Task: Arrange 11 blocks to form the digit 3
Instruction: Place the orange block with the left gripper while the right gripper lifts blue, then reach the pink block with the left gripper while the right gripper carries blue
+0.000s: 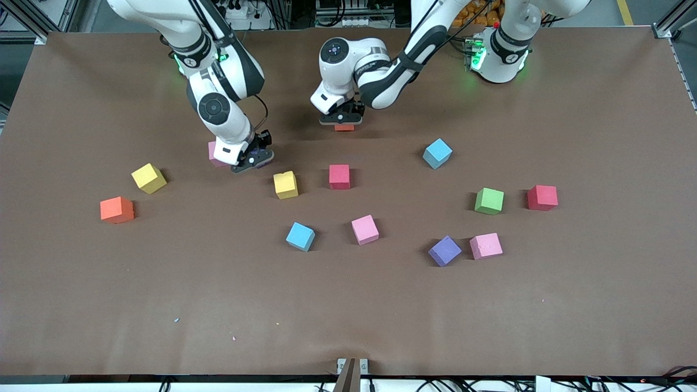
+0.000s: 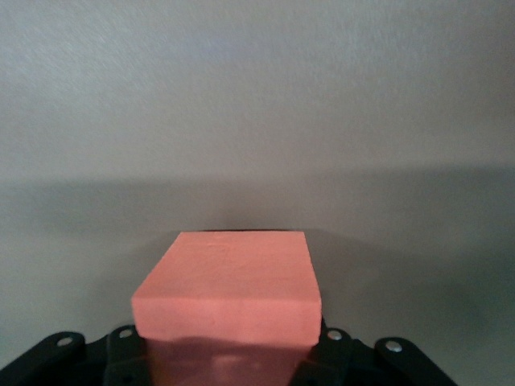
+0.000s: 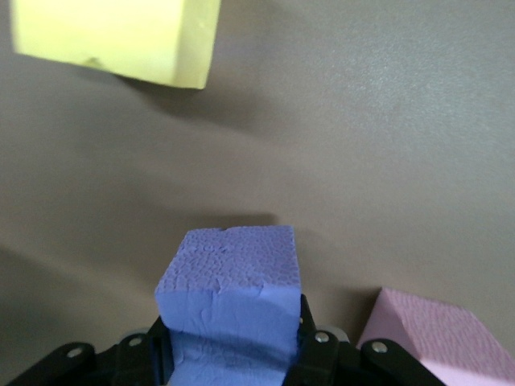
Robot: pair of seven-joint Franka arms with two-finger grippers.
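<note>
My left gripper is shut on an orange-red block, low over the table's middle toward the robots' side; its black fingers press on both of the block's sides. My right gripper is shut on a purple block, down at the table beside a pink block. A yellow block and a deep-pink block lie just nearer the camera. Loose on the table are another yellow, an orange, two light blue, pink, purple and red blocks.
A green cube sits beside the red block, toward the left arm's end. A second light blue block and a further pink block lie there too. Bare brown table spreads along the camera's edge.
</note>
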